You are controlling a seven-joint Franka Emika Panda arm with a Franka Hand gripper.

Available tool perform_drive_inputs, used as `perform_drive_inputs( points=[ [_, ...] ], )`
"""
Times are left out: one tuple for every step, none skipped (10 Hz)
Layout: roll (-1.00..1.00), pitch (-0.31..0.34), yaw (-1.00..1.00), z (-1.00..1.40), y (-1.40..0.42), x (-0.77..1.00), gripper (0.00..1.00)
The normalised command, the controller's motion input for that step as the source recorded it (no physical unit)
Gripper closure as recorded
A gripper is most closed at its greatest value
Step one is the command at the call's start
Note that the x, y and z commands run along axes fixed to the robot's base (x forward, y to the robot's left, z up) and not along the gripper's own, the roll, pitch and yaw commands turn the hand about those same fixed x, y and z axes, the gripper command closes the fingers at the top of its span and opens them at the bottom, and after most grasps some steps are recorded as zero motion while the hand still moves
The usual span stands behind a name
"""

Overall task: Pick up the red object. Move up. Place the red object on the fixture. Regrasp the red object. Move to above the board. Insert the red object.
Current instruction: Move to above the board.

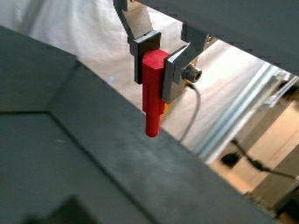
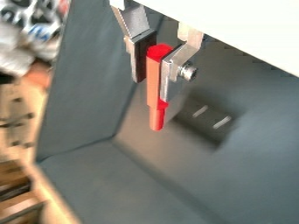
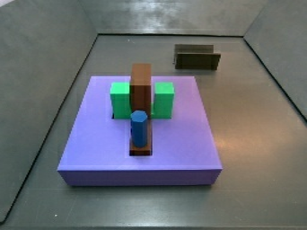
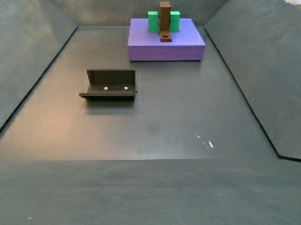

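In both wrist views my gripper is shut on the red object, a slim red peg that slants down from between the silver fingers. It is held high above the grey floor. Far below the peg, a wrist view shows the dark fixture. The fixture stands empty on the floor in both side views. The purple board lies apart from it. Neither side view shows the gripper or the red object.
On the board stand two green blocks, a brown bar and an upright blue cylinder. Grey walls enclose the floor. Past the wall a wrist view shows a cable and white cloth.
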Motion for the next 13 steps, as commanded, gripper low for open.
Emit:
perform_drive_inputs(
  points=[
    [-1.00, 0.216, 0.04, 0.31, -1.40, -1.04, 1.00],
    [-1.00, 0.215, 0.06, 0.27, -1.40, -1.05, 1.00],
    [-1.00, 0.208, 0.07, 0.28, -1.40, -1.02, 1.00],
    [-1.00, 0.204, 0.09, 0.29, -1.40, -1.06, 1.00],
    [-1.00, 0.190, 0.10, 0.15, -0.59, -0.49, 1.00],
    [-1.00, 0.183, 0.11, 0.08, -0.35, -0.31, 1.00],
    [-1.00, 0.159, 0.11, 0.01, -0.12, -0.12, 1.00],
    [-1.00, 0.142, 0.12, 0.03, -0.09, -0.11, 1.00],
    [-1.00, 0.088, 0.12, 0.01, -0.01, -0.10, 1.00],
    [-0.86, 0.042, 0.09, 0.00, 0.02, -0.09, 1.00],
    [-0.56, -0.007, 0.05, 0.01, 0.03, -0.08, 1.00],
    [-0.43, -0.028, 0.03, 0.00, 0.02, -0.07, 1.00],
    [-0.22, -0.029, 0.01, 0.00, 0.01, -0.04, 1.00]
  ],
)
